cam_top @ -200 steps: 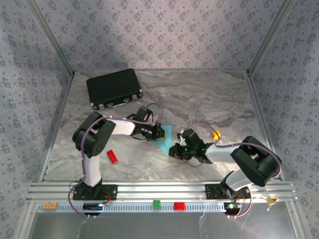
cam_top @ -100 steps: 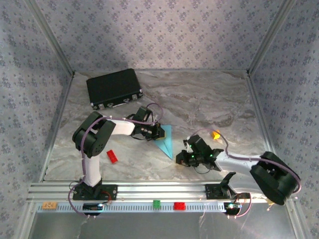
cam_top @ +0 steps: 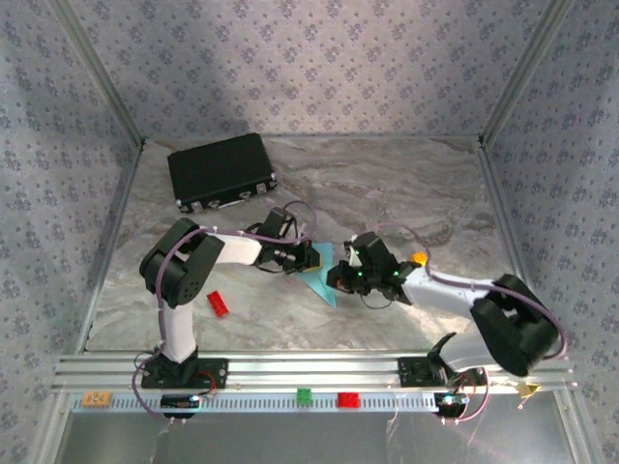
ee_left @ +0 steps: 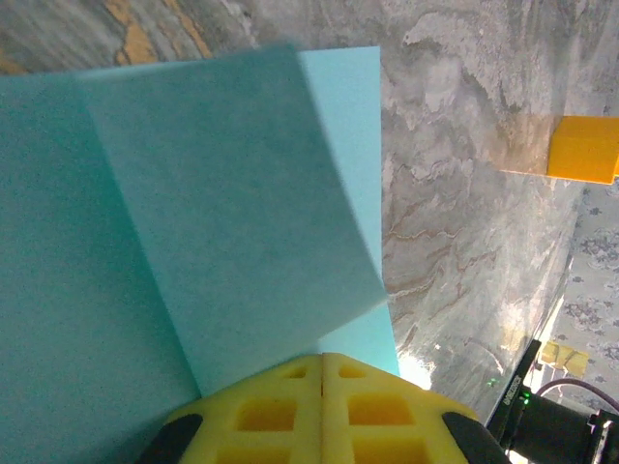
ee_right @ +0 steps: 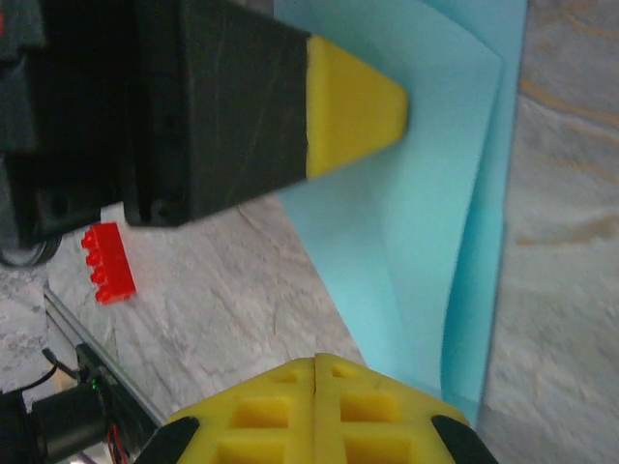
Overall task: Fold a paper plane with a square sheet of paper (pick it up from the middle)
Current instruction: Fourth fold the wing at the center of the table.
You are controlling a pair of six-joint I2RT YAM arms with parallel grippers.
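The light-blue sheet of paper [cam_top: 320, 283] lies on the table folded into a pointed wedge with layered flaps [ee_left: 222, 203]. My left gripper [cam_top: 311, 257] is shut, its yellow tips [ee_left: 322, 363] resting on the paper's wide end. In the right wrist view that same gripper [ee_right: 354, 101] sits over the paper [ee_right: 435, 222]. My right gripper [cam_top: 335, 280] is shut too, nothing between its fingertips [ee_right: 316, 364], and is raised over the paper's right edge near its point. A flap of the paper curls up slightly along its right side.
A black case [cam_top: 221, 169] lies at the back left. A small red brick [cam_top: 217, 303] sits near the left arm's base, also seen as the red brick [ee_right: 108, 263]. An orange block [cam_top: 419, 260] lies right of the paper. Green [cam_top: 304, 395] and red [cam_top: 347, 399] bricks rest on the front rail.
The right arm swung out toward the near right half a second ago, then came back, and its gripper is now moving, raised over the paper's right edge. The left gripper stayed on the paper.
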